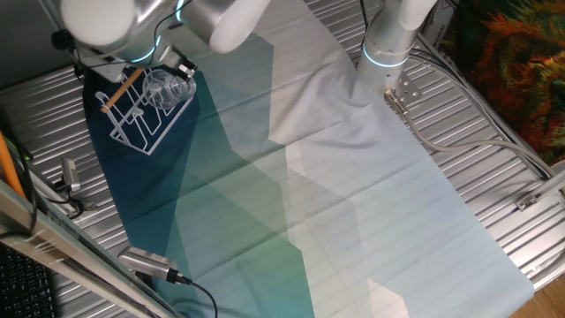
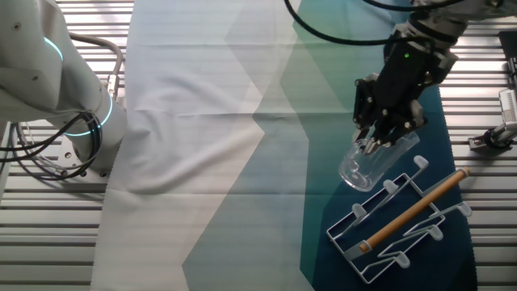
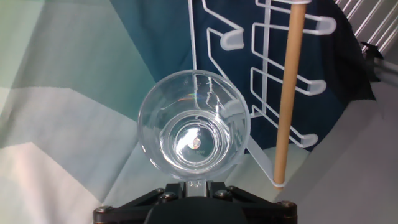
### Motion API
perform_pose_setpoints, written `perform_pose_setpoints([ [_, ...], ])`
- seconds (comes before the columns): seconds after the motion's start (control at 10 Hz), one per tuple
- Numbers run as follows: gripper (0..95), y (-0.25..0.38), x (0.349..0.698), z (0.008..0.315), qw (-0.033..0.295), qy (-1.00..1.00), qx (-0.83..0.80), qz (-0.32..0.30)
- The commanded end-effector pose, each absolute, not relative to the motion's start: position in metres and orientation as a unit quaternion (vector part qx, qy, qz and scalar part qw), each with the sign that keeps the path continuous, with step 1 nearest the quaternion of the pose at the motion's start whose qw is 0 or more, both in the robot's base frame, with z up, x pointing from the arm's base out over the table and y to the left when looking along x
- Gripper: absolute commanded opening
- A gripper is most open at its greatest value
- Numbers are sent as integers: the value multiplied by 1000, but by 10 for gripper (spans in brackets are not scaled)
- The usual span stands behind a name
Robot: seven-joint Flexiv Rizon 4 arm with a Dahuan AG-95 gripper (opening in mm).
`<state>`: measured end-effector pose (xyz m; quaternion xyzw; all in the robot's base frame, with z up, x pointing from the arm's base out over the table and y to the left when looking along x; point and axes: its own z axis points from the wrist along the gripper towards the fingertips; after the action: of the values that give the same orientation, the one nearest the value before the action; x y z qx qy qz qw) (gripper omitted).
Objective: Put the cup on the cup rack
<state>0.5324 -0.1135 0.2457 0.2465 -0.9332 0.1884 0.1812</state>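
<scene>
The clear glass cup (image 3: 194,127) is held in my gripper (image 3: 195,184), which is shut on its near rim; I look straight into its mouth. In the other fixed view the cup (image 2: 373,163) hangs tilted under the black gripper (image 2: 386,139), just above the near left edge of the white wire cup rack (image 2: 401,222) with its wooden rod (image 2: 414,209). In one fixed view the cup (image 1: 168,88) is over the rack (image 1: 141,119). In the hand view the rack (image 3: 261,74) and rod (image 3: 287,93) lie to the cup's right.
The rack stands on the dark blue part of a blue, green and white cloth (image 2: 242,121). A second arm's base (image 2: 56,89) stands at the cloth's edge. Cables and small metal parts (image 1: 150,263) lie on the ribbed metal table beside the cloth.
</scene>
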Motion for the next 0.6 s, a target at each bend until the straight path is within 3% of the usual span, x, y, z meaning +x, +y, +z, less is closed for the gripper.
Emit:
perform_pose_setpoints([
  [0.1,0,-114,532,246,186,-932,250,188],
  [0.6,0,-116,532,248,190,-928,257,190],
])
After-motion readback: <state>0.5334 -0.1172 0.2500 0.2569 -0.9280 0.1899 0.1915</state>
